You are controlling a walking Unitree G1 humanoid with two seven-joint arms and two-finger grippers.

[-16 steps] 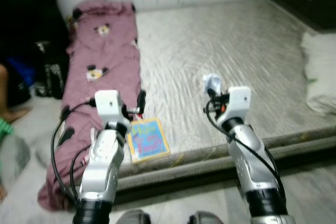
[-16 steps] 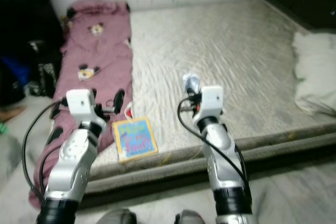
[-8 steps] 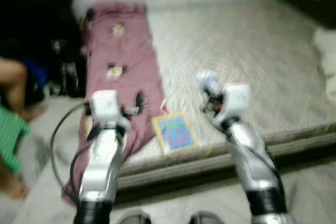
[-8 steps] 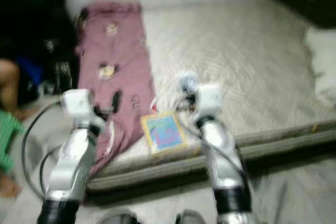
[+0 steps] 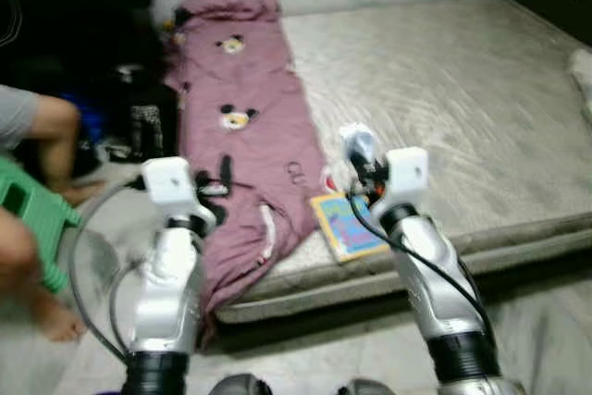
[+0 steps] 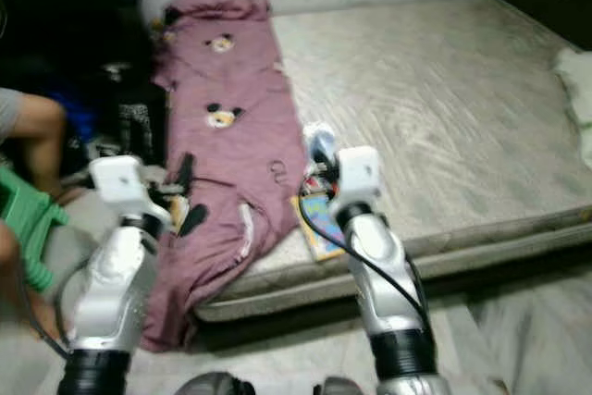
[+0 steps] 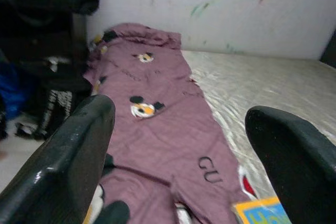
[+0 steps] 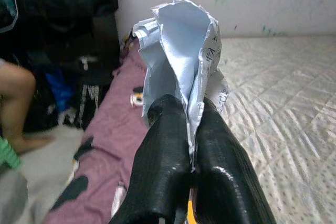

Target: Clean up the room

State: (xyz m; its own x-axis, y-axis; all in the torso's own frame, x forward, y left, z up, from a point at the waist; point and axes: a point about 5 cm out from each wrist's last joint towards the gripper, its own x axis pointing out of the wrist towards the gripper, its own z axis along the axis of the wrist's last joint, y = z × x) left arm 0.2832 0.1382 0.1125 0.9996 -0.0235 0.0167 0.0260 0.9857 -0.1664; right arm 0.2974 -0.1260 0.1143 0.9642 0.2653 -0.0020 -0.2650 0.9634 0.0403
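My right gripper [image 8: 190, 129] is shut on a crumpled pale blue paper [image 8: 181, 56], held up over the front of the mattress [image 5: 444, 90]; the same paper [image 5: 357, 143] sticks up above the wrist. My left gripper [image 7: 178, 145] is open and holds nothing, its fingers [image 7: 68, 150] spread wide above the mauve cartoon-print blanket [image 5: 245, 136] lying along the mattress's left side and hanging off its front edge. A colourful children's book [image 5: 347, 227] lies flat near the front edge, between my two arms.
A person sits at the left, a knee [image 5: 46, 122] and foot [image 5: 55, 321] on the floor beside a green stool [image 5: 28, 210]. Dark bags [image 5: 139, 108] are piled by the wall. A white pillow [image 5: 583, 67] lies at the far right.
The camera has turned left: mattress, blanket and book slid right in view, and the person with the green stool came in. My right gripper still holds the paper.
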